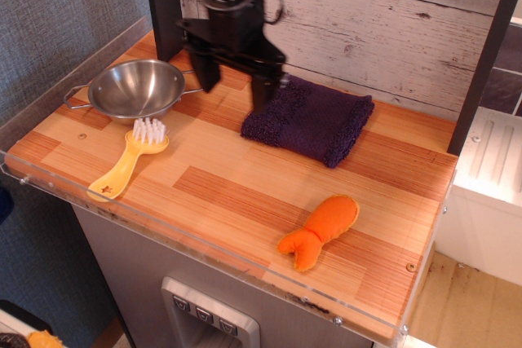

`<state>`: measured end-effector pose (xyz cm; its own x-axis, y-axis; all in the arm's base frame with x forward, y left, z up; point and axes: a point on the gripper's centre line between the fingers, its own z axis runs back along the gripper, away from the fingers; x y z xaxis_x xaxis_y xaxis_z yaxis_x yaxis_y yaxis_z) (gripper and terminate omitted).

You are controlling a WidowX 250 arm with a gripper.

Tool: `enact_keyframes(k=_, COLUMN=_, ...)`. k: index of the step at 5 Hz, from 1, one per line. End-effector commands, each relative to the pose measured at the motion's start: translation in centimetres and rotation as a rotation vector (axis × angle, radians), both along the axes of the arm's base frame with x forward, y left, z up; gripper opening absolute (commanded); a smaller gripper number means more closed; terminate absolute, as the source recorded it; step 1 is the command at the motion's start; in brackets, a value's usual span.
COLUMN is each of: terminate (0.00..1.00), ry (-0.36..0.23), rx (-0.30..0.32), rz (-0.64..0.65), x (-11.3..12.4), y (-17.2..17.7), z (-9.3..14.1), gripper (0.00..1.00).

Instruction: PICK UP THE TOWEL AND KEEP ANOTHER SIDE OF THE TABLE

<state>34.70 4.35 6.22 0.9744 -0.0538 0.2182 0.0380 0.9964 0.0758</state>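
Note:
The dark purple folded towel [314, 120] lies flat on the striped wood table [228, 193], toward the back right of centre. My black gripper [235, 85] hangs over the back of the table, its two fingers spread wide apart. One finger [263, 87] is above the towel's left edge, the other finger [205, 71] is over bare wood to the left. It holds nothing.
A steel bowl [134, 90] with wire handles sits at the back left. A yellow brush [126, 160] lies in front of it. An orange plush toy [320, 230] lies near the front right. A whitewashed plank wall [367, 22] stands behind; a clear acrylic rim [188, 238] runs along the front edge.

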Motion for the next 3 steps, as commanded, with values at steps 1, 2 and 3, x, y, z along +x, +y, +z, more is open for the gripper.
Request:
enact_keyframes(k=1, terminate=0.00, ry=-0.091, rx=-0.020, rz=-0.056, x=3.79, y=-1.99, z=-0.08, gripper=1.00)
enact_keyframes(k=2, terminate=0.00, ry=-0.102, rx=-0.001, rz=-0.146, x=3.96, y=-2.85, z=-0.25, gripper=1.00)
enact_keyframes(k=3, terminate=0.00, ry=-0.096, rx=-0.008, rz=-0.192, x=4.07, y=-2.99, z=-0.49, gripper=1.00)
